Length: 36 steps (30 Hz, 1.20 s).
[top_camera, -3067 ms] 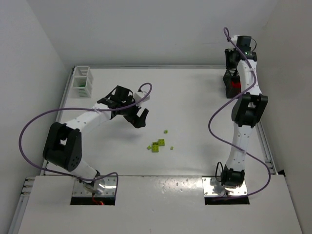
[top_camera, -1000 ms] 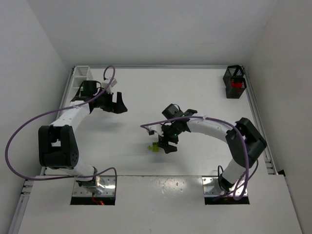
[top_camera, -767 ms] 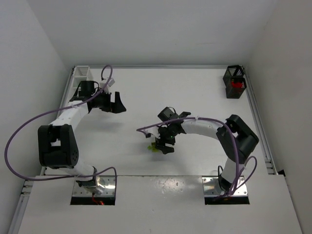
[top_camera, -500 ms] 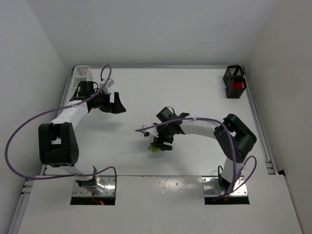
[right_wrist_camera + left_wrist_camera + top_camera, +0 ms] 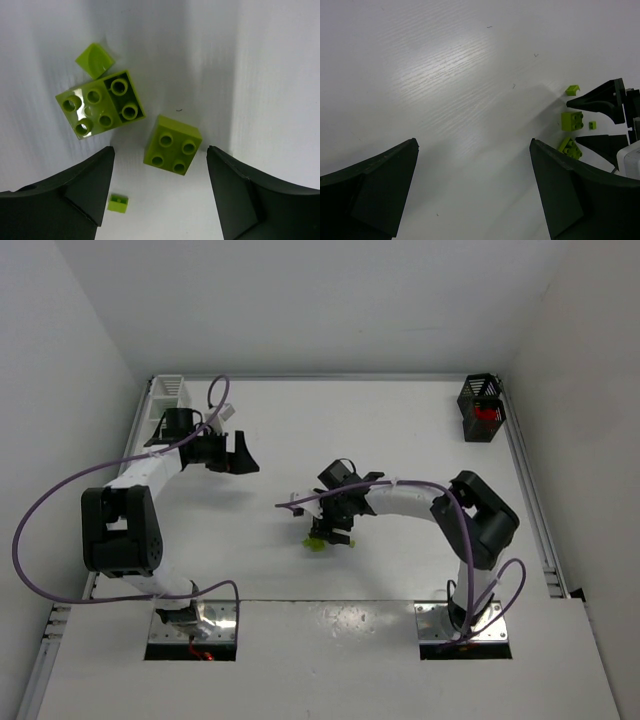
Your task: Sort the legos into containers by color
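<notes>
R. hand (image 5: 159, 152) is held wide over lime legos (image 5: 100, 105) on tabletop (image 5: 270, 60), 2x2 brick (image 5: 172, 145) betw. its fingers (image 5: 75, 195); L. hand (image 5: 473, 142) is held wide, well apart from them.

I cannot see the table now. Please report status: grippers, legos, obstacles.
Left gripper open, empty. Right gripper open over square lime brick. Other lime bricks crowd close.

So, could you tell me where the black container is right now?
In the top view the black container stands in the far right corner of the table, far from the lime legos near the middle.
</notes>
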Tool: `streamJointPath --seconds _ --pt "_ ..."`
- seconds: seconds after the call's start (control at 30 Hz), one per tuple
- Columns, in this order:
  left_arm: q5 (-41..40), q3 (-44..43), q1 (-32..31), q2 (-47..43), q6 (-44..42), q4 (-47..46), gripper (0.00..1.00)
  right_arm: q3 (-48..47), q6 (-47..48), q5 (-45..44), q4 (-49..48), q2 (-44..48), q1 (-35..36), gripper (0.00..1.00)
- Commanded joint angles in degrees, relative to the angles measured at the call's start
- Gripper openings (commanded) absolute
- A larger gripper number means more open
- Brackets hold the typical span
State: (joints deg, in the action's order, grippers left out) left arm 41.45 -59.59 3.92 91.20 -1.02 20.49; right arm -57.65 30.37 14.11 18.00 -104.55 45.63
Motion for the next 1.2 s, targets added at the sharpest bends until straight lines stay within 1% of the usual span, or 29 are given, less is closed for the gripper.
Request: streamJointPath --seconds 0.0,0.17,0.2,0.27,0.3,0.37,0.4,0.43,0.5,0.6,0.63,0.7,0.8,0.83,0.87,0.9,0.93,0.97,1.0,1.03,1.07,1.1,1.13,1.17 --pt "1.97 -0.7 1.17 0.03 -0.21 -1.24 1.0 -2.81 -1.1 0.12 -1.83 -2.75 -0.09 0.74" --pt "1.97 -1.23 1.17 0.03 -0.21 -1.24 1.0 -4.57 -2.24 0.66 -1.22 -4.69 -0.62 0.63" --pt "1.97 -1.23 1.17 0.03 -0.21 -1.24 1.0 -5.1 -2.25 0.66 -1.21 -4.7 -0.63 0.57" --pt "1.97 -1.23 1.17 0.56 -0.21 -1.24 1.0 -5.11 -2.25 0.66 0.27 -5.31 -0.63 0.48" --pt "1.97 -1.23 1.17 0.56 -0.21 -1.24 1.0 -5.11 -2.25 0.66 0.28 -5.31 -0.63 0.39" --pt "1.97 -1.23 1.17 0.56 -0.21 -1.24 1.0 -5.11 -2.25 0.66 1.42 -5.31 -0.63 0.31" --pt "1.97 -1.23 1.17 0.56 -0.21 -1.24 1.0 -4.58 -2.25 0.66 1.42 -4.79 -0.63 0.23" --pt "1.97 -1.23 1.17 0.56 -0.21 -1.24 1.0 -4.58 -2.25 0.66 2.29 -4.78 -0.63 0.21" --pt "1.97 -1.23 1.17 0.56 -0.21 -1.24 1.0 -4.58 -2.25 0.66 4.41 -1.81 -1.15 0.15" --pt "1.97 -0.61 1.17 -0.66 -0.21 -1.24 1.0 -4.58 -4.0 -1.71 7.13 2.32 -1.68 0.11" --pt "1.97 -0.61 1.17 -0.67 -0.21 -1.24 1.0 -5.19 -4.7 -2.59 7.66 3.81 -3.16 0.11" --pt "1.97 -0.61 1.17 -1.19 -0.74 -1.24 1.0 -7.38 -5.67 -7.05 8.28 7.07 -4.92 0.09" --pt "1.97 -0.61 1.17 -1.2 -0.74 -1.24 1.0 -12.65 -6.2 -9.71 10.3 7.61 -12.29 0.08" --pt "1.97 -0.61 1.17 -1.2 -0.74 -1.24 1.0 -15.71 -6.2 -9.71 11.08 7.09 -16.93 0.07" --pt "1.97 -0.61 1.17 -1.2 -0.74 -1.24 1.0 -17.39 -6.2 -10.67 11.09 7.08 -19.32 0.07" --pt "1.97 -0.61 1.17 -1.2 -0.74 -1.24 1.0 -19.15 -6.2 -11.64 11.09 5.25 -21.61 0.06" --pt "1.97 -0.61 1.17 -1.72 -0.74 -1.24 1.0 -23.08 -6.2 -12.26 11.09 4.28 -23.98 0.04" --pt "1.97 -0.61 1.17 -1.73 -0.74 -1.24 1.0 -25.56 -6.2 -13.57 11.61 2.96 -28.44 0.04" --pt "1.97 -1.13 1.17 -1.73 -0.74 -1.24 1.0 -30.98 -6.2 -13.58 11.62 -0.18 -30.75 0.04" --pt "1.97 -1.14 1.17 -1.73 -0.74 -1.24 1.0 -33.82 -6.2 -14.63 12.23 -1.95 -32.95 0.04" --pt "1.97 -1.14 1.17 -1.73 -0.74 -1.24 1.0 -36.72 -6.2 -15.33 12.24 -3.88 -36.97 0.03" --pt "1.97 -1.14 1.17 -1.73 -0.05 -1.24 1.0 -42.66 -6.81 -16.12 12.24 -5.82 -38.84 0.03" --pt "2.66 -1.14 1.17 -1.73 -0.04 -1.24 1.0 -45.59 -6.82 -17.61 12.24 -9.84 -40.51 0.03" --pt "3.37 -1.14 1.17 -1.12 0.57 -1.94 1.0 -48.58 -7.51 -18.49 12.24 -11.97 -43.66 0.03"
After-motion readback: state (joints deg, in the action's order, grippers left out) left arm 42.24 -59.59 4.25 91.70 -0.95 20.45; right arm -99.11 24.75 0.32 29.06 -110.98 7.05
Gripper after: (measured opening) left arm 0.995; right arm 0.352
